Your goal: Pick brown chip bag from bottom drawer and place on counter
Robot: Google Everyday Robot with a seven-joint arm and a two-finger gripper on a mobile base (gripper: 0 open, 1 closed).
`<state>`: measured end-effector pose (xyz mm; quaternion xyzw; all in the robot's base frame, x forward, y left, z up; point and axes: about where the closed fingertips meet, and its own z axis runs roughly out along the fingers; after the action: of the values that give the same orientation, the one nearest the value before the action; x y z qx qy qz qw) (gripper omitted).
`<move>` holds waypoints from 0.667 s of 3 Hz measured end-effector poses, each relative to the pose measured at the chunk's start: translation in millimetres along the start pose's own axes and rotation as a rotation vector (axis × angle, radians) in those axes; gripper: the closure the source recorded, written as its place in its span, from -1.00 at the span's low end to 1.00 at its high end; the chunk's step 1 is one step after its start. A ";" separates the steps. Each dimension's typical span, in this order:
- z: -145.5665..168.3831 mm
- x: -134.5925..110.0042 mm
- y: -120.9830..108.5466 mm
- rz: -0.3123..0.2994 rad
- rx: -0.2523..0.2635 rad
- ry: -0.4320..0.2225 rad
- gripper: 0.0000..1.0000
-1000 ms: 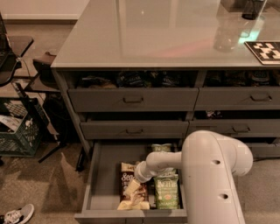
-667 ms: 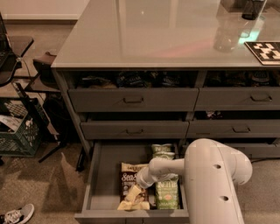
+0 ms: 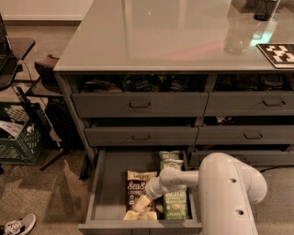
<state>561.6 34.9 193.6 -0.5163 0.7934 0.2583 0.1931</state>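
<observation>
The brown chip bag [image 3: 136,187] with white "Sea Salt" lettering lies flat in the open bottom drawer [image 3: 99,193], left of centre. My gripper [image 3: 140,209] reaches down into the drawer from my white arm [image 3: 225,193] on the right. It sits over the right edge of the brown bag, about halfway along it, and hides part of that side. The grey-green counter [image 3: 156,36] is above the cabinet.
Two green-and-white chip bags [image 3: 175,204] [image 3: 169,159] lie right of the brown bag, partly under my arm. The upper drawers stand ajar with dark bags inside. On the counter are a clear bottle [image 3: 239,39], a dark cup [image 3: 265,9] and a checkered tag [image 3: 279,54]. A crate [image 3: 20,137] and a shoe [image 3: 18,226] are on the floor at left.
My wrist has sunk a little lower into the drawer over the brown bag. The bags have not visibly moved.
</observation>
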 end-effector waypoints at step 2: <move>42.7 38.8 -9.3 -0.043 -0.023 -0.021 -1.00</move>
<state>556.7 29.9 135.5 -0.5326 0.7771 0.2686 0.2009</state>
